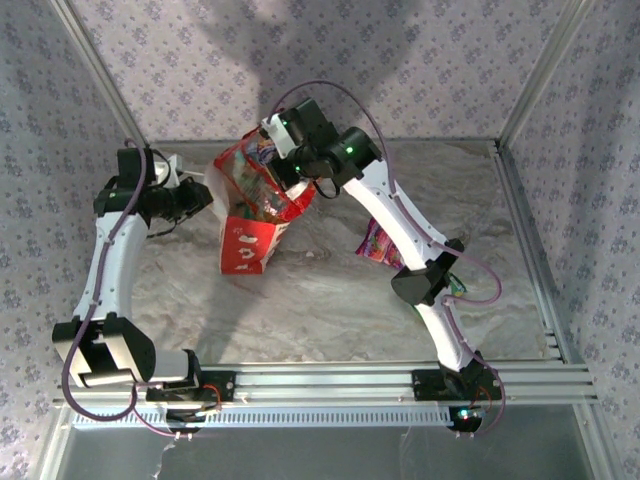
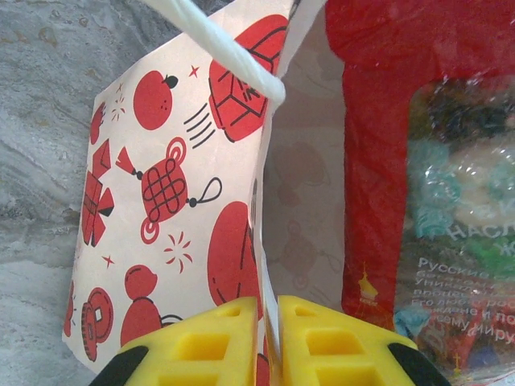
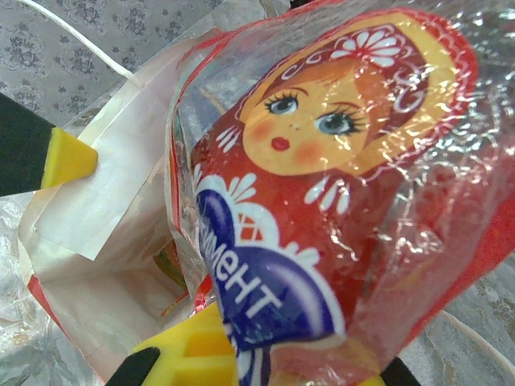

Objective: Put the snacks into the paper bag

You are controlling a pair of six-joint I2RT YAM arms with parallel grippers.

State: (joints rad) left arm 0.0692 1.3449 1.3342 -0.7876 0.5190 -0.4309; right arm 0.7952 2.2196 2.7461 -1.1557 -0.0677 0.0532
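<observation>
Bag (image 1: 250, 248) is standing at ten o'clock on the table (image 1: 330, 300), the left gripper (image 2: 268, 322) pinching its rim from nine o'clock. Right gripper (image 1: 292, 168) is clamping the red packet (image 3: 322, 201), partway into the mouth. Judging by this, it is needing a straight downward push, mouth held wide. Pink packet (image 1: 375, 243) is lying at the bag's three o'clock.

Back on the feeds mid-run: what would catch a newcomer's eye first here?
The large red packet with its doll face stands out, gripped by the right claw and angled into the mouth of the paper bag left of centre. The left claw pinches the bag's wall. A purple-pink packet lies on the table right of the bag.
</observation>
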